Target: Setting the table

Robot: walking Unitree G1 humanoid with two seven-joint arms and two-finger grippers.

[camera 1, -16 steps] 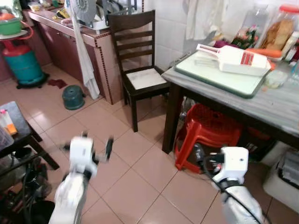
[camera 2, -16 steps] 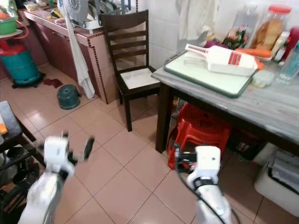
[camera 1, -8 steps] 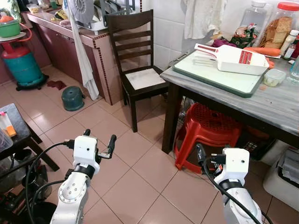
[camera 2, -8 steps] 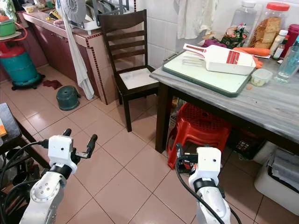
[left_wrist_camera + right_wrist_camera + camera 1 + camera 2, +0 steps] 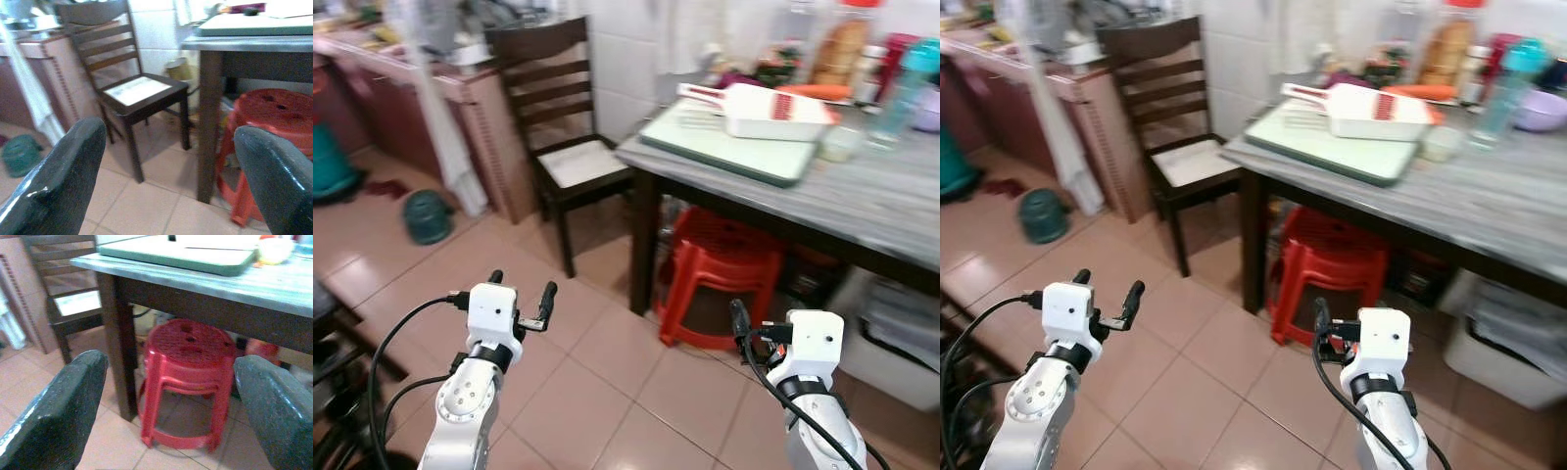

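Note:
A grey-topped table (image 5: pixel 871 201) with dark legs stands ahead on the right. On it lie a pale green board (image 5: pixel 724 149), a white slicer box with red markings (image 5: pixel 773 110), a small clear tub (image 5: pixel 842 144), a teal bottle (image 5: pixel 906 88) and jars at the back. My left gripper (image 5: pixel 521 290) is at about table height over the floor tiles, open and empty, well short of the table. My right gripper (image 5: pixel 171 361) is also at about table height, open and empty, and points at the red stool (image 5: pixel 188 377) under the table.
A dark wooden chair (image 5: pixel 570 162) stands at the table's left end. Stacked red plastic stools (image 5: pixel 717 269) sit under the table, with a pale bin (image 5: pixel 901 338) to their right. A tiled counter (image 5: pixel 440 108) with a hanging cloth and a green pot (image 5: pixel 428 215) lie to the left.
The camera has swung to the right, so the table sits further left and fills more of the picture, with some blur. Both grippers keep the same open pose.

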